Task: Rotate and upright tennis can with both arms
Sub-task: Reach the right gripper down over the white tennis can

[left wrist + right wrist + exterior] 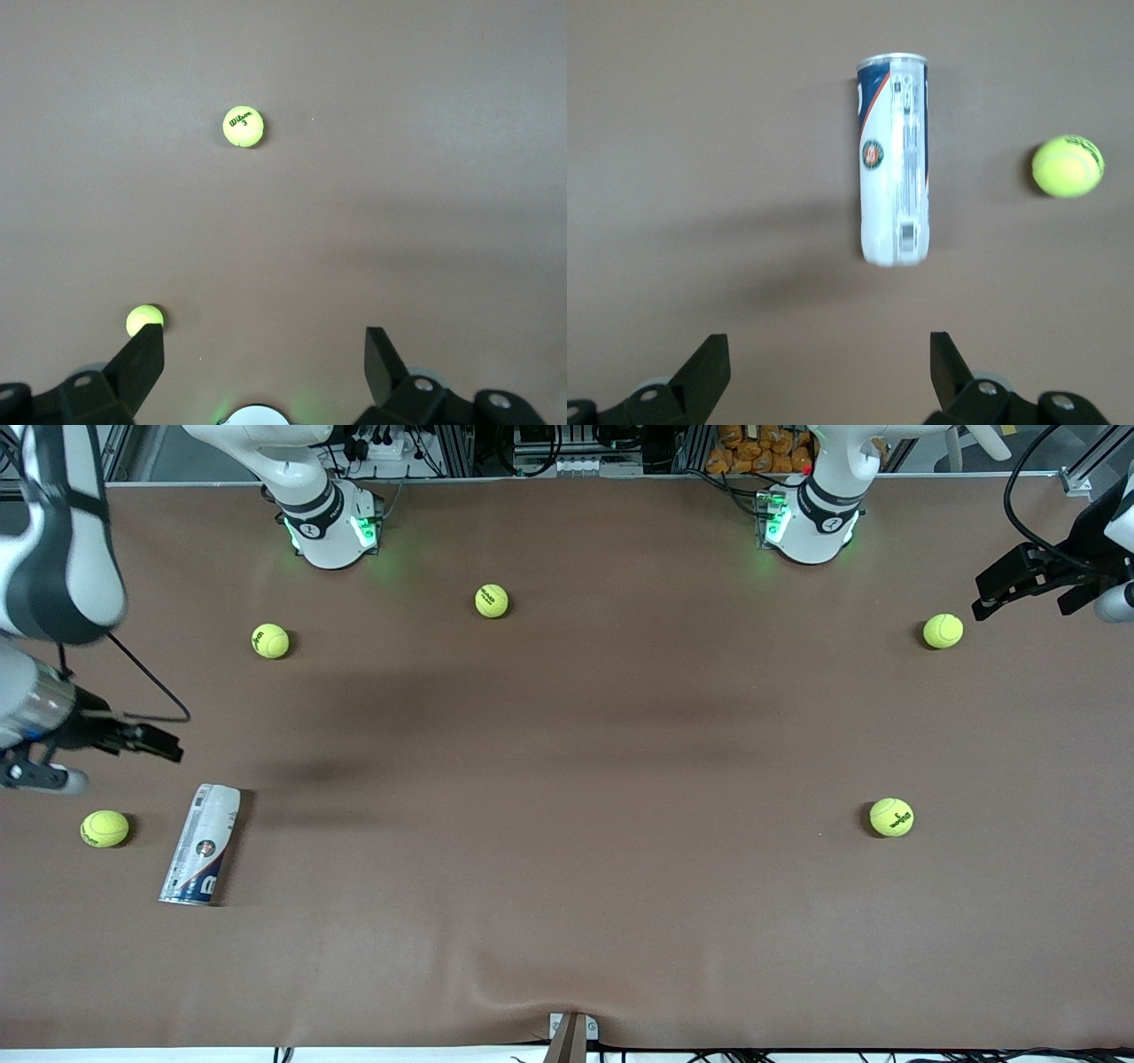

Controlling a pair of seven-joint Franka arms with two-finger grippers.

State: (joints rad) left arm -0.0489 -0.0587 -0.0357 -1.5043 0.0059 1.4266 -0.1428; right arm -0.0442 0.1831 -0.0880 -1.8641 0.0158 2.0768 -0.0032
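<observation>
- My right gripper [824,372] is hanging with its fingers spread wide and nothing between them, over the table [567,921] at the right arm's end, just short of the tennis can [201,844].
- My left gripper [261,363] is likewise standing wide open and empty, up over the left arm's end of the table near a tennis ball [943,631]; that arm is waiting.
- The tennis can is lying on its side on the table, its long axis running roughly toward and away from the front camera (slightly slanted), with another tennis ball [104,828] beside it.
- Step in hand, as I am judging it: the approach. No contact with the can is being made.
- Next move is calling for the right gripper to descend and straddle the can across its width, while the left arm is crossing over to help turn and stand it up.
- Risk I am noting: the round can may roll when nudged.
</observation>
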